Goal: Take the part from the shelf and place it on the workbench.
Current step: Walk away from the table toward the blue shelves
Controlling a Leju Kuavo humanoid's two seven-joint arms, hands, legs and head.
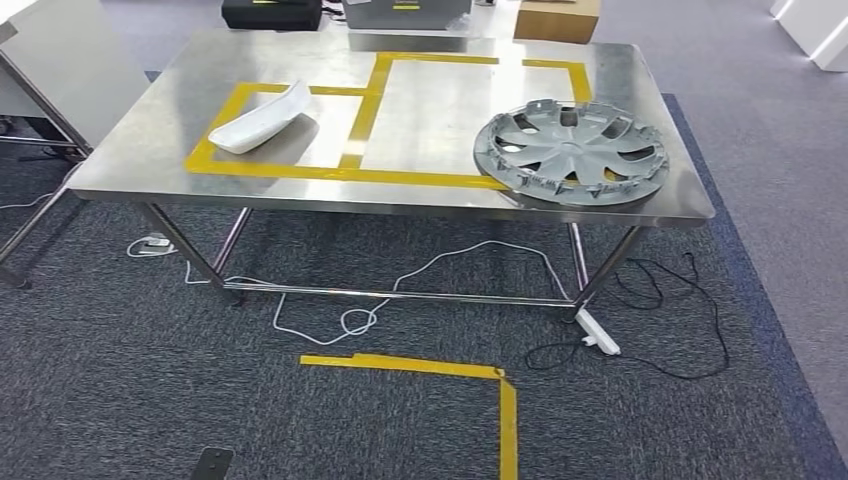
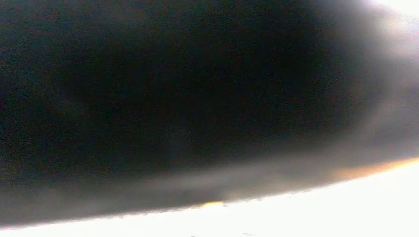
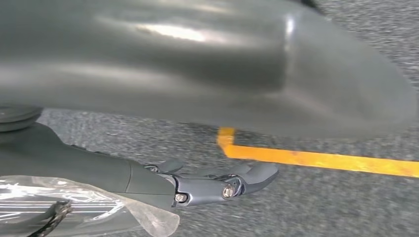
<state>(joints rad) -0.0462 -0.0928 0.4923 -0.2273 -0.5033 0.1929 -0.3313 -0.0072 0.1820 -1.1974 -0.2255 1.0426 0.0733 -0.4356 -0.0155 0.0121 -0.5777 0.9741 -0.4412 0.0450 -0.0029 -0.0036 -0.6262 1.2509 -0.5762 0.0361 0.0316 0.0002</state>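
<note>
We see the grey wheel cover [image 1: 571,152] lying flat on the steel surface [image 1: 420,110], at its near right corner, overlapping the yellow tape outline [image 1: 360,120]. A white curved part [image 1: 262,118] rests inside the left tape box, well apart from the wheel cover. Our right hand [image 3: 217,183] hangs over the carpet [image 3: 306,202] near a yellow floor line [image 3: 321,159], fingers extended, holding nothing. The left wrist view is dark and blurred; we cannot tell the left hand's state.
</note>
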